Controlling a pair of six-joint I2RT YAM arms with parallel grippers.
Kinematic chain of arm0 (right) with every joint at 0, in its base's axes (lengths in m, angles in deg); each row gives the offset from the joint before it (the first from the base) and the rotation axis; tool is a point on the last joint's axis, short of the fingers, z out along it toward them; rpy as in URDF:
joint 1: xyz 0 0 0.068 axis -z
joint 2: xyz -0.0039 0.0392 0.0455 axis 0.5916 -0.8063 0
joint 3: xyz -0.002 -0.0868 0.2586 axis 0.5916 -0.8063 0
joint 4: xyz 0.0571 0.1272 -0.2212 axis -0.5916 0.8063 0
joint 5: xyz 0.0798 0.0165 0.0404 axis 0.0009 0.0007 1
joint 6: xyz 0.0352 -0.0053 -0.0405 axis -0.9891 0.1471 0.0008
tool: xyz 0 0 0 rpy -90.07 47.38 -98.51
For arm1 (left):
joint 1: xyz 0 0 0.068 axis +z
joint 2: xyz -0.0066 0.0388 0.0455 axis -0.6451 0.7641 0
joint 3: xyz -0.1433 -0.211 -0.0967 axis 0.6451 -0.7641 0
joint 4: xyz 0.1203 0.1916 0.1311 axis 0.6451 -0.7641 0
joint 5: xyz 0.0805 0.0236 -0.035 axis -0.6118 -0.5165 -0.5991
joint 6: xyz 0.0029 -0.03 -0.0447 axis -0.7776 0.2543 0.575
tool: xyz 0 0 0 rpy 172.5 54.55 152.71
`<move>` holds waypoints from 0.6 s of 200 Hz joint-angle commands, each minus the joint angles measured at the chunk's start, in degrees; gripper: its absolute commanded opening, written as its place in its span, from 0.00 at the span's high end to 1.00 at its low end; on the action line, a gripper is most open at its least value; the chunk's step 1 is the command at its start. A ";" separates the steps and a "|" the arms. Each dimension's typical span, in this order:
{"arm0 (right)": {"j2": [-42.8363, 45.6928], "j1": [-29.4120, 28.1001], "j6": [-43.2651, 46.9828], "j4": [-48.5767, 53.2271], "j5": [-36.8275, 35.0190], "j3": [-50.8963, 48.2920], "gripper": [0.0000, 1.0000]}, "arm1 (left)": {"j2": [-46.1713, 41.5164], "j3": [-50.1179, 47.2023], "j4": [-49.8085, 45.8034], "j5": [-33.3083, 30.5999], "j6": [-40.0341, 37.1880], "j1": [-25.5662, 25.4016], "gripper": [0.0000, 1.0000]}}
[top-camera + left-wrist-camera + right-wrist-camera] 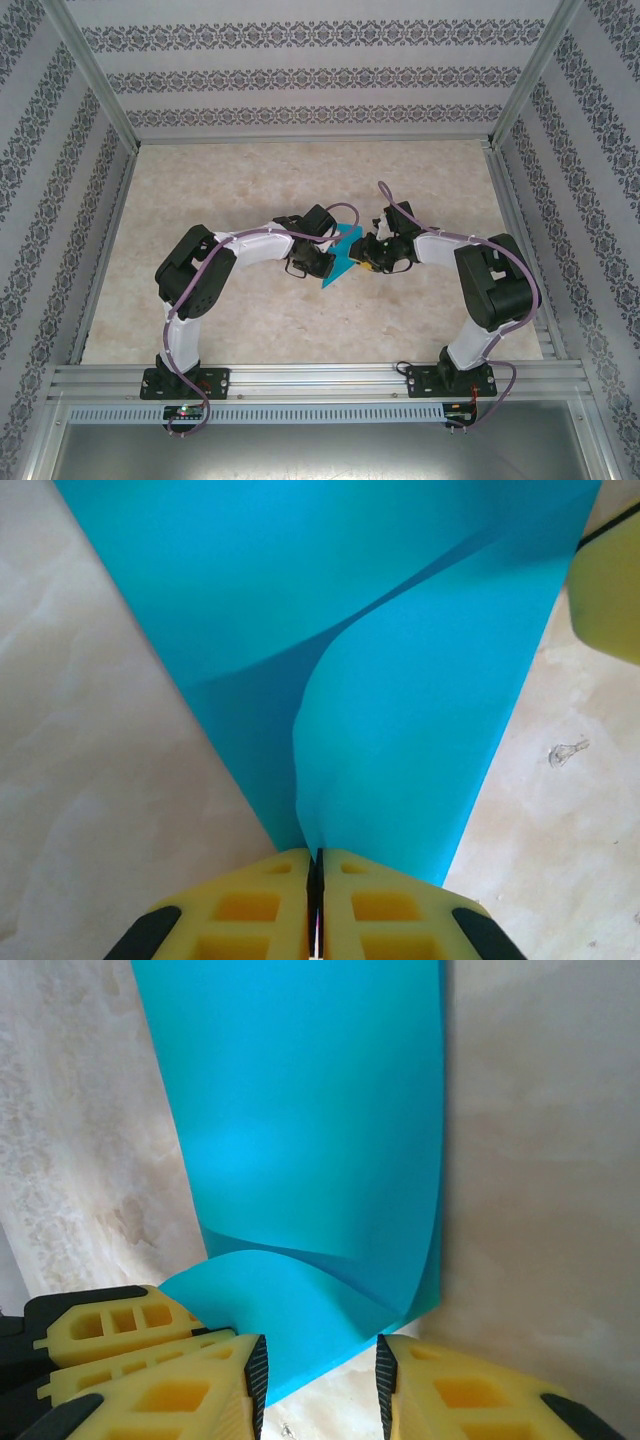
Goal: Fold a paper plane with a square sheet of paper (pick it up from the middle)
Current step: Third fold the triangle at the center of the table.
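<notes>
While your left gripper is clenched on the folded teal sheet of paper, your right gripper stands released, its jaws straddling the sheet's edge.

- My left arm bends at the elbow and reaches in toward the middle.
- My right arm does the same from the other side.
- My left gripper is squeezed tight, pinching the blue paper.
- My right gripper has its fingers apart, with the paper's edge between them.
- My two grippers sit very near each other.
</notes>
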 commanded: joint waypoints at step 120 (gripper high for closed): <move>-2.93 -2.02 -4.95 -6.92 3.16 1.42 0.76 | 2.82 -1.65 0.34 -0.24 -1.02 1.42 0.85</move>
